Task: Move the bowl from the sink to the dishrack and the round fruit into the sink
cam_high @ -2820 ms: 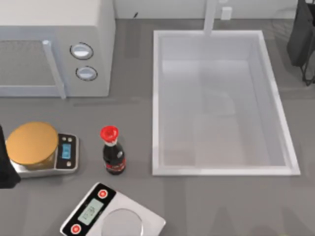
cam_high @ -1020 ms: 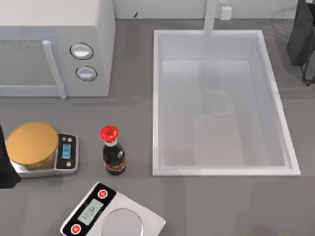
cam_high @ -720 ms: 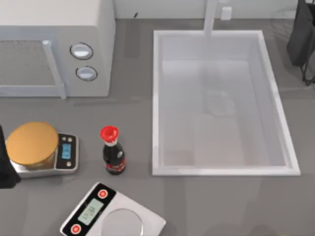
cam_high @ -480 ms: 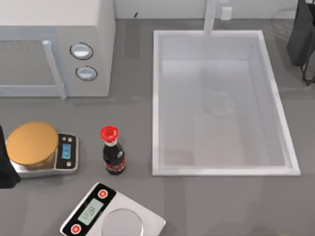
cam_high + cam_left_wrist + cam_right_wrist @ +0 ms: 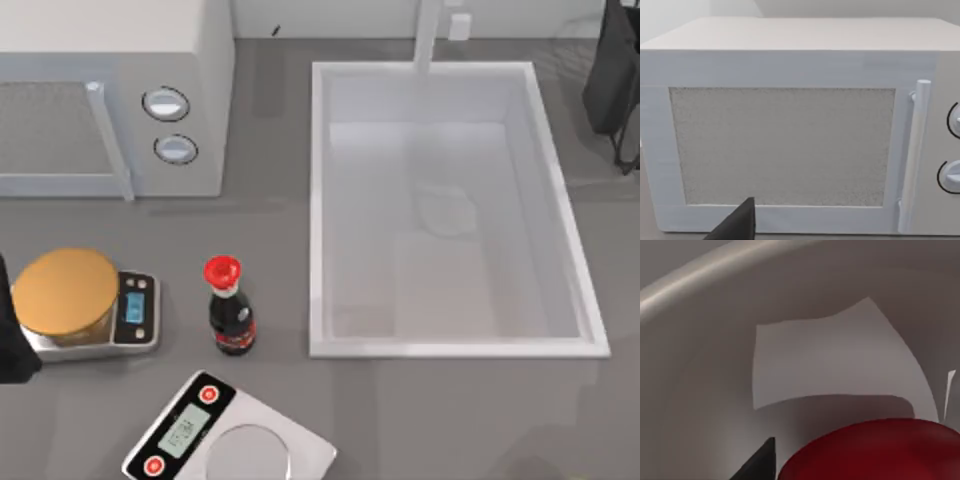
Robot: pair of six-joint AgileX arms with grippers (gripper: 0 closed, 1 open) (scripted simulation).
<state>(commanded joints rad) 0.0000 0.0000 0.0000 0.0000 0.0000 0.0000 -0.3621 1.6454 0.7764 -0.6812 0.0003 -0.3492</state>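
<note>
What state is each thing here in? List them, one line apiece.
Microwave: door shut.
Bottle: upright, red cap on.
Left scale: display lit, orange disc on it.
Front scale: display lit, plate bare.
Sink: tap not running.
Fruit: whole, close under the right wrist camera; grip unclear.
Left arm: parked at the table's left edge.

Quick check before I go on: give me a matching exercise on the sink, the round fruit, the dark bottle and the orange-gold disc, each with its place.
1. sink
2. round fruit
3. dark bottle
4. orange-gold disc

A. lying on the small scale, far left
B. close before the right wrist camera
C. upright between that scale and the sink
D. right half of the top view

Pairs: 1-D, 2-B, 3-C, 4-A
</note>
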